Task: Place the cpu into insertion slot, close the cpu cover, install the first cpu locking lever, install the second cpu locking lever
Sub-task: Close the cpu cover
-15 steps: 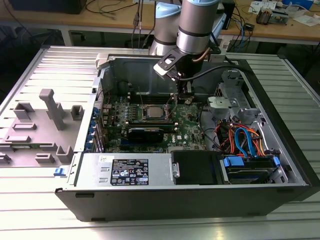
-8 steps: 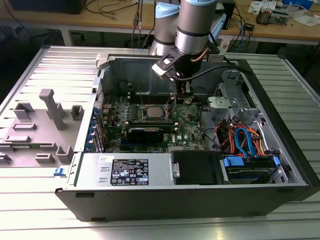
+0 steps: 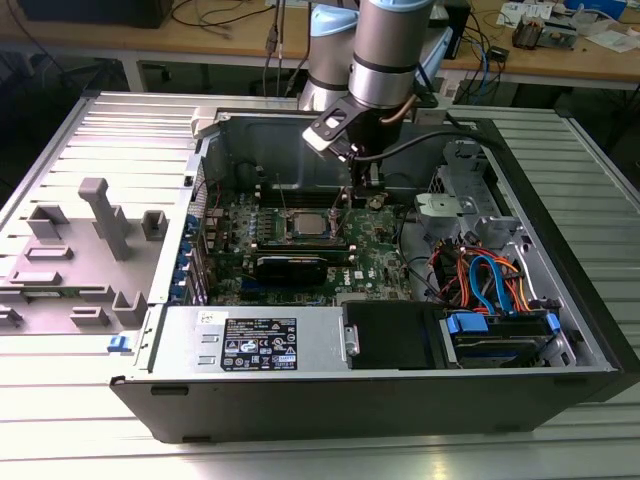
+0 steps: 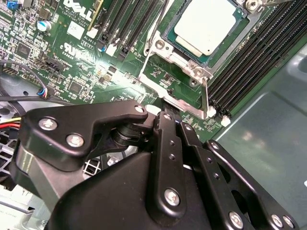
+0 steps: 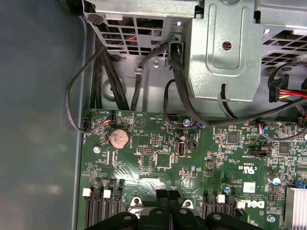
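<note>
The cpu [image 4: 211, 21] lies flat on the green motherboard [image 4: 72, 57], its silver top facing up; the exterior view shows it mid-board [image 3: 308, 222]. The silver cpu cover [image 4: 178, 61] stands open beside the chip, which hides the insertion slot beneath. A thin metal locking lever [image 4: 206, 96] runs along the cover's edge. My gripper [image 4: 165, 114] hovers just beside the cover's corner, fingers pressed together with nothing seen between them. In the first wrist view the gripper [image 5: 168, 194] points down at the board, and in the exterior view the gripper [image 3: 352, 195] hangs just right of the cpu.
Black memory slots [image 4: 249, 62] flank the socket. A metal drive cage [image 5: 225, 52] with black cables stands close by. Coloured cables [image 3: 490, 280] fill the case on the exterior view's right. The power supply [image 3: 255, 340] sits at the front, and a grey fixture [image 3: 100, 215] lies outside the case.
</note>
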